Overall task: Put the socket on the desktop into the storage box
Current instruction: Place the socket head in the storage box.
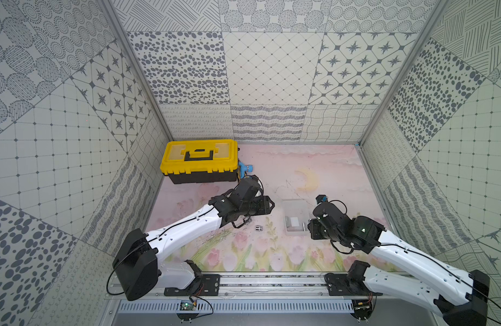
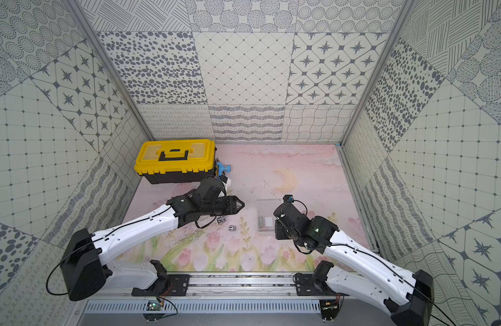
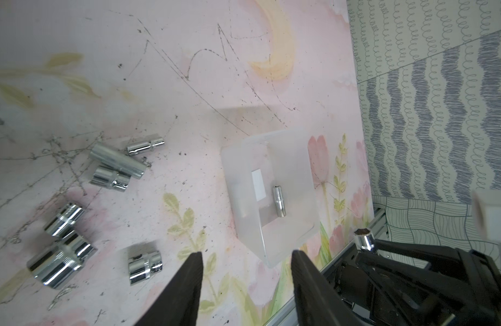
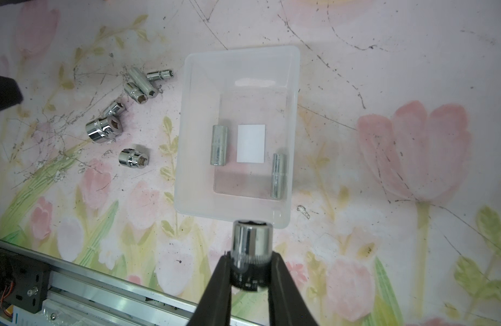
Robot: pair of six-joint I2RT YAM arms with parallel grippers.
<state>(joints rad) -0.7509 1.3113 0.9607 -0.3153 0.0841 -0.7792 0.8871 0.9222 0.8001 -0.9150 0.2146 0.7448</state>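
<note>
We see the right end effector (image 4: 250, 258) closed on a chrome socket (image 4: 252, 240) at the rim of the clear storage box (image 4: 184, 141), while the left end effector (image 3: 246, 254) hangs open and empty above the loose sockets (image 3: 145, 266) on the surface (image 4: 356, 70).

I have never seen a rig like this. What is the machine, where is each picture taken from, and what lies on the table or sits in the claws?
Two white-and-black robot arms stand on a rail at the table's near edge. Each ends in a two-fingered gripper. The two wide pictures come from one camera head overhead. The two close ones come from cameras on the wrists. On the flowered table are a yellow-lidded toolbox, a clear storage box with two sockets inside, and six loose sockets beside it. The right gripper is shut on a chrome socket close to the box. The left gripper is open and empty.
</note>
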